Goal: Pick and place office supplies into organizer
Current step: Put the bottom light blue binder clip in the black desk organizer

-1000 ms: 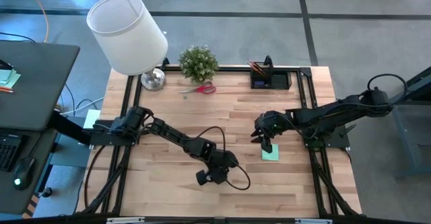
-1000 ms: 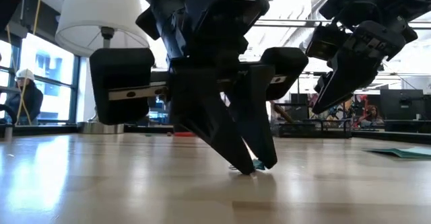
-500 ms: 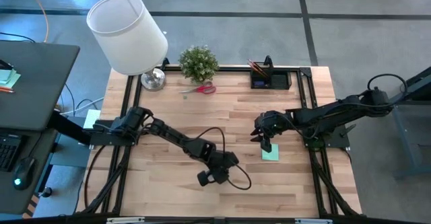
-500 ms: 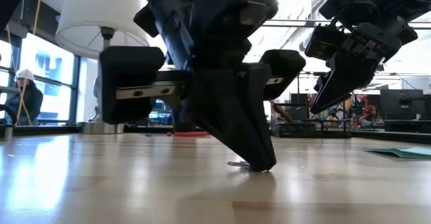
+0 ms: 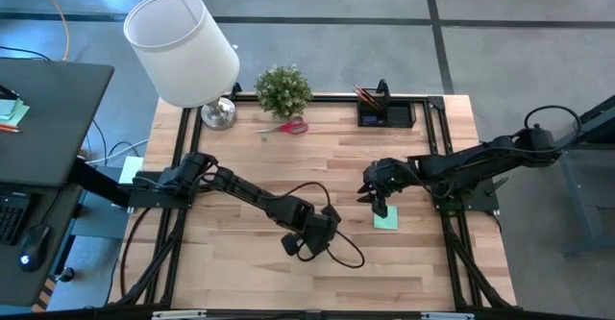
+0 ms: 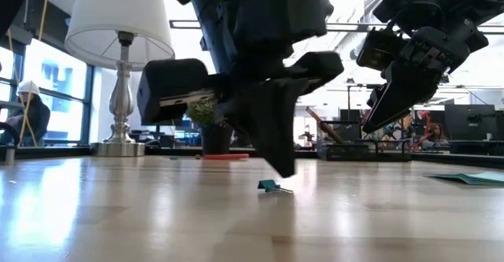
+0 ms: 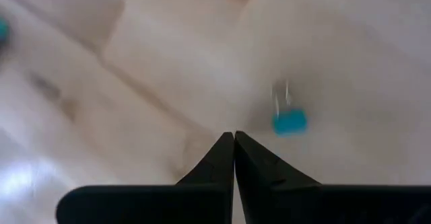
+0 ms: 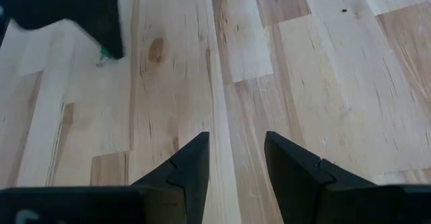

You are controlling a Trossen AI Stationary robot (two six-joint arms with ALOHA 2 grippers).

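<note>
While the left tool (image 6: 282, 167) hangs pinched empty, a small teal clip (image 6: 268, 186) lies on the table (image 6: 118, 215) just beside its tips.

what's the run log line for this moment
left gripper: shut, empty, above table | teal binder clip: lying loose on table, missed | right gripper: open, hovering by sticky-note pad | organizer: far edge

Binder clip (image 7: 289, 121) blurred in left wrist view, shape unclear. In high view, organizer (image 5: 385, 114) contents look like pens or pencils. Left gripper (image 8: 101, 29) cut off by frame edge in right wrist view.
</note>
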